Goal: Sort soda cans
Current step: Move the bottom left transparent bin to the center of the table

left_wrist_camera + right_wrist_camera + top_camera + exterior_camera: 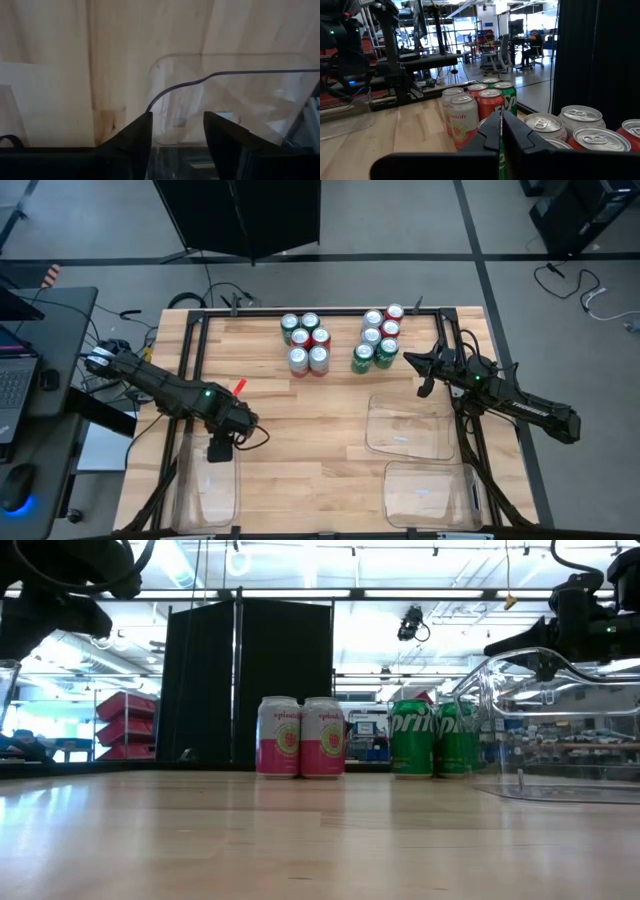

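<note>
Sorting barely begun: soda cans (340, 340) clustered at table's (300, 470) far edge, trays (405, 425) empty. Left gripper (219, 451) part-open over left tray, holding nothing. Right gripper (424, 372) shut, empty, beside cans.

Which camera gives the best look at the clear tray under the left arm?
The high view: it shows the whole clear tray at the table's front left, with the left hand over its far end. The left wrist view shows much of it up close, but not the whole tray. The low and right wrist views don't clearly show it.
</note>
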